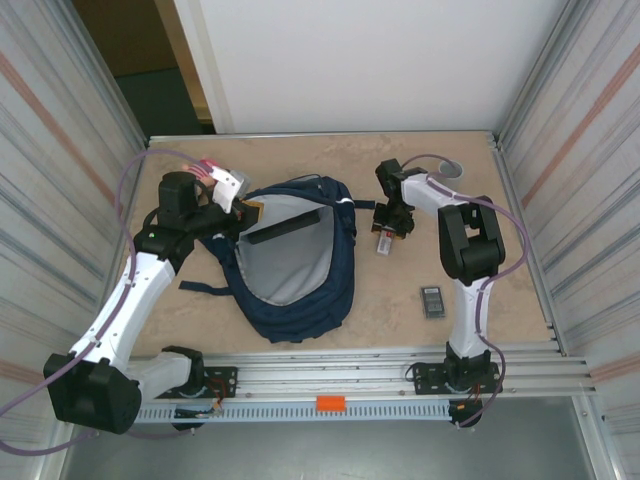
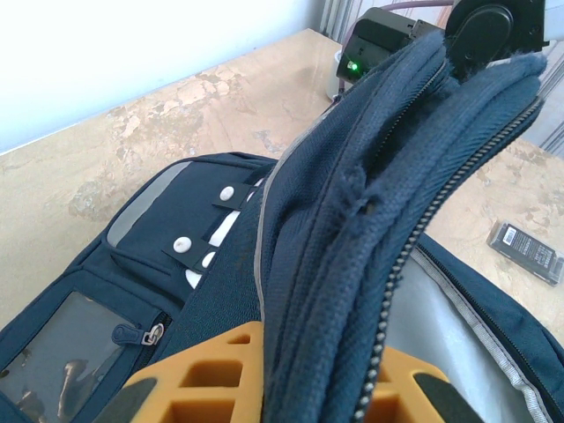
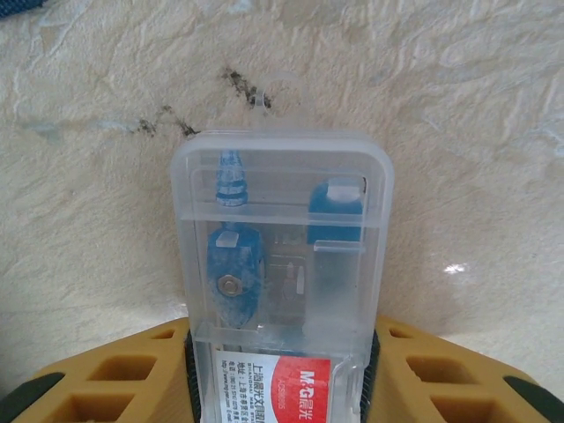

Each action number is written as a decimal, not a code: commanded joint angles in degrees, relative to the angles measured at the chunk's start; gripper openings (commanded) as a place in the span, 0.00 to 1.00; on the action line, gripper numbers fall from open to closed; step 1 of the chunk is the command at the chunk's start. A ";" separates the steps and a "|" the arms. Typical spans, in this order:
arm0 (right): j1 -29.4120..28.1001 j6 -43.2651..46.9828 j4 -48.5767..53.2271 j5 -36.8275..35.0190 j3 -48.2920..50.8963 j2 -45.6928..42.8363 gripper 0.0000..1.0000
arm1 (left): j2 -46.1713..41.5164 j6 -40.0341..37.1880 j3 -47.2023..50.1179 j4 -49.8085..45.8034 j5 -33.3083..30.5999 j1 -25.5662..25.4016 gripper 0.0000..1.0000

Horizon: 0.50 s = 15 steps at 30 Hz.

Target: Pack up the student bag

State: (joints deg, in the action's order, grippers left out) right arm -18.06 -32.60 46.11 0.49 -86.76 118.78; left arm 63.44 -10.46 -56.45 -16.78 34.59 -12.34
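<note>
Two grippers are at work over the table (image 1: pixel 400 325). The bag (image 1: pixel 335 290) is lying flat on it, left of centre between the arms. Its long axis is running from far to near and leaning slightly left at the near end. The handle end is pointing away from the bases and the rounded bottom toward them. Its mouth is gaping upward, showing grey lining.

The left gripper (image 1: pixel 243 208) is clamping the far left rim of that mouth, with the zippered edge pinched between its yellow fingers (image 2: pixel 207 374) and lifted off the table.

The right gripper (image 1: pixel 389 238) is pointing down just beside the bag's right edge. It is squeezing a clear case (image 3: pixel 282 264) with blue items inside, its pads pressing both long sides. A black pack (image 1: pixel 432 301) is lying near the right arm.
</note>
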 commanded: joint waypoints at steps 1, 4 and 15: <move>-0.25 2.85 -0.52 -1.94 2.75 -6.42 0.37 | -1.35 1.12 -1.56 5.41 1.52 0.56 0.06; -1.25 7.12 -6.58 -0.11 7.44 -14.50 0.38 | -1.48 1.70 -1.65 5.27 1.62 0.51 0.06; -9.42 35.32 -26.03 15.65 21.50 -45.72 0.43 | -2.59 2.51 -1.30 5.18 2.15 0.56 0.06</move>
State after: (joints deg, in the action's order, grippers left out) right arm -25.71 -9.69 25.78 8.29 -66.54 75.83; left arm 63.44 -9.96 -56.45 -16.78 34.52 -12.34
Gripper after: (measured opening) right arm 0.432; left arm 0.122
